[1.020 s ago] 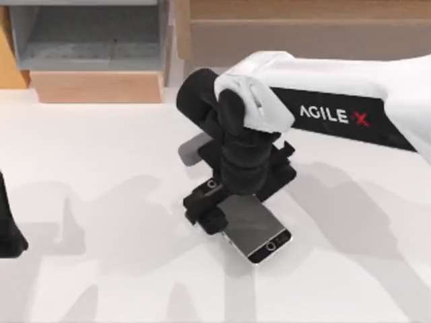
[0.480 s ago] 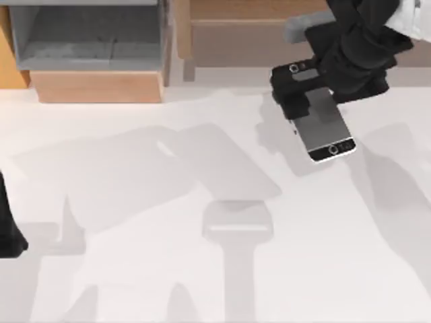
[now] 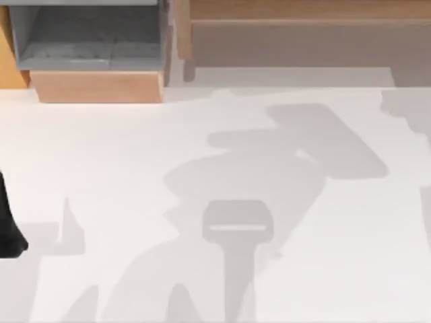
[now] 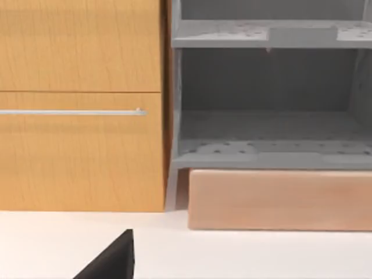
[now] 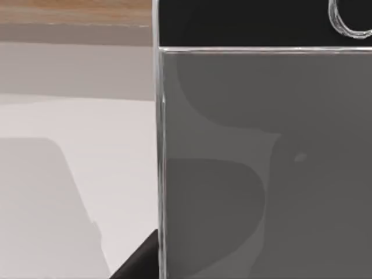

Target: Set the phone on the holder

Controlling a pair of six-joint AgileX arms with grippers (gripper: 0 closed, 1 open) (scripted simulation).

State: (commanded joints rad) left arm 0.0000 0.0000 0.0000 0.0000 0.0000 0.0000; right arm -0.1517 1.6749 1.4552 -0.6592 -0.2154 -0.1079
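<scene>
On the table (image 3: pixel 121 168), a flat shadow lies near centre toward six o'clock, the open shelf unit (image 3: pixel 91 40) sits beyond the far edge at eleven o'clock with a wooden cabinet (image 4: pixel 81 104) just beside it, and the left arm (image 3: pixel 8 229) is parked at nine o'clock.

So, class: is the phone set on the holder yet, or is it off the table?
Off the table, not set. The right wrist view has the phone close to the camera, with white table beyond it; the holder doesn't show in the top view.
</scene>
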